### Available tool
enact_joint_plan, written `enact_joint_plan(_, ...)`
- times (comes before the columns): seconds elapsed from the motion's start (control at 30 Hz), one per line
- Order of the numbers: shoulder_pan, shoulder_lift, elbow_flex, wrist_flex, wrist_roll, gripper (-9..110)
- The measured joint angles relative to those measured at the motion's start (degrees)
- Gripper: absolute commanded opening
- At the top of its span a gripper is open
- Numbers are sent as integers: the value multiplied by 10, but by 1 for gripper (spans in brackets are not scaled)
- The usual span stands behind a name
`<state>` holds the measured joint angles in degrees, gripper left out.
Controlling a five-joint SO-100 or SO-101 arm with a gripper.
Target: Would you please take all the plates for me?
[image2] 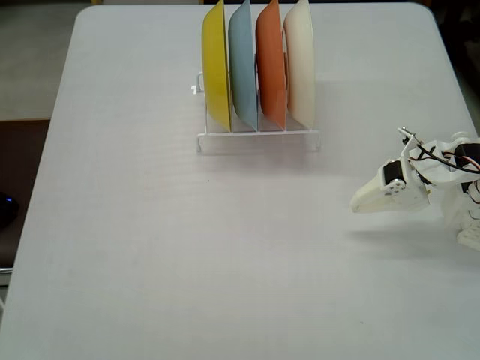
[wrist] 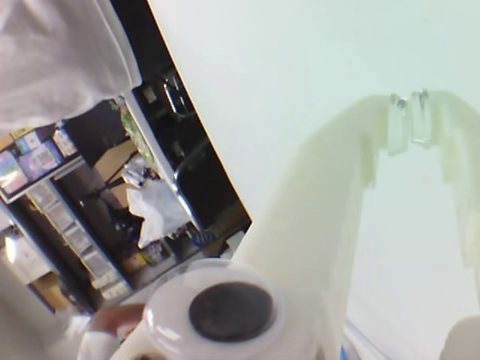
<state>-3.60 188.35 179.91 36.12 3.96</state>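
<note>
Four plates stand upright side by side in a white wire rack (image2: 255,141) at the back middle of the table in the fixed view: yellow (image2: 217,67), light blue (image2: 241,64), orange (image2: 270,64) and cream-white (image2: 300,64). My gripper (image2: 358,202) hovers low at the table's right side, pointing left, well in front and to the right of the rack. In the wrist view the gripper (wrist: 409,124) has its fingertips touching, shut with nothing between them. No plate shows in the wrist view.
The white table (image2: 150,247) spreads wide in front and to the left of the rack. A dark object (image2: 6,208) lies off the table's left edge. The wrist view shows the table edge (wrist: 202,142) and cluttered shelves (wrist: 67,217) beyond it.
</note>
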Motion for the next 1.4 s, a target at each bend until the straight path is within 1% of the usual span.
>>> enact_joint_plan(0.2, 4, 0, 0, 0, -18, 0)
enact_joint_plan(1.4, 4, 0, 0, 0, -19, 0)
